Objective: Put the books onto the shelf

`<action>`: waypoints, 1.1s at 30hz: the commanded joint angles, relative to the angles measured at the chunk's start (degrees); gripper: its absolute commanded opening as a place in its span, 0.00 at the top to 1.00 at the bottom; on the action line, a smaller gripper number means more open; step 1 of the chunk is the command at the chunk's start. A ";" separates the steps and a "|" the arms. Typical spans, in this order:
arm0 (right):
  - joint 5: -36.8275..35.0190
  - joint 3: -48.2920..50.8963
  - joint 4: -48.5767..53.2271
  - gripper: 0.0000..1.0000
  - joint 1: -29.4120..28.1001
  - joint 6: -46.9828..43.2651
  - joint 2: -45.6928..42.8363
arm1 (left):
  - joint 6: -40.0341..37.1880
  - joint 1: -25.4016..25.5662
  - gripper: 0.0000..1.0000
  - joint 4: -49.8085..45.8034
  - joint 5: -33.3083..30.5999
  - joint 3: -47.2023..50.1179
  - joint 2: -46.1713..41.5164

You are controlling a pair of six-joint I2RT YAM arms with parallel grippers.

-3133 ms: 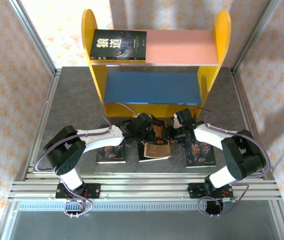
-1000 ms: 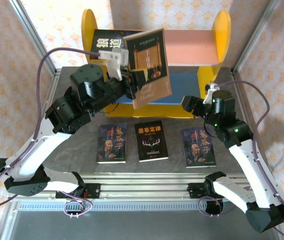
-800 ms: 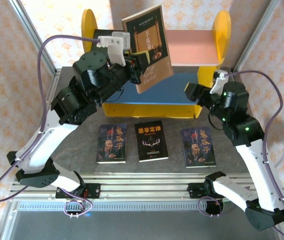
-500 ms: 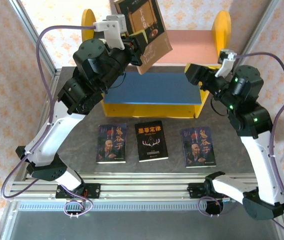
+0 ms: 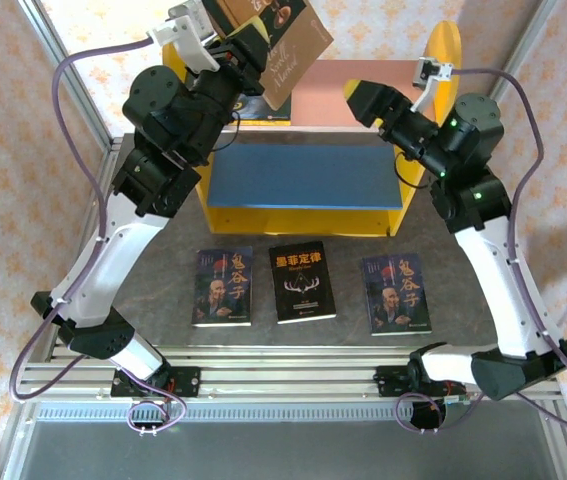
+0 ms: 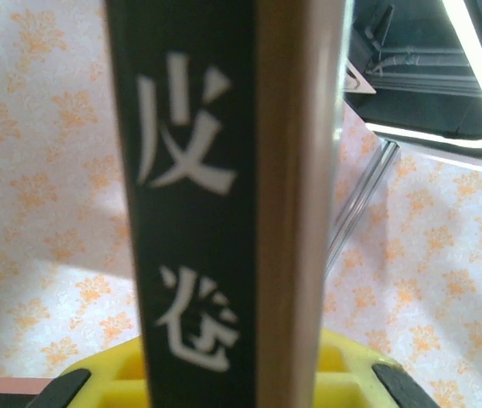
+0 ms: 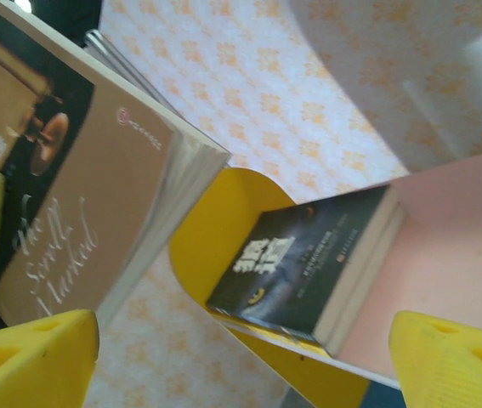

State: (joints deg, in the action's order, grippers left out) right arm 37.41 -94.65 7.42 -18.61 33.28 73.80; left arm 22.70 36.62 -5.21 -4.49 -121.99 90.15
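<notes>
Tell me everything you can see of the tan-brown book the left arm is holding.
The tan-brown book is a thin, closed paperback: cover part dark with a scroll picture, part tan with pale cursive script and a small red round logo; pale page edges; dark spine with white characters. It hangs tilted in the air, apparently over the left end of the pink upper board of the shelf, clamped by the left gripper. Nothing else appears to touch it.

Lab test cell: aluminium-framed table [image 5: 293,375], floral wallpaper panels [image 5: 13,160].
</notes>
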 commanded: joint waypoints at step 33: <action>2.50 -7.92 -19.43 0.37 -8.46 11.73 11.53 | 14.42 -0.77 1.00 18.84 0.37 9.82 -0.41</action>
State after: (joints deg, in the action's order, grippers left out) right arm 38.48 -99.81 -8.47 -26.74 44.66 85.10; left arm 35.66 36.32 6.33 -4.91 -112.62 90.50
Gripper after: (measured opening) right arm 0.635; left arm 0.170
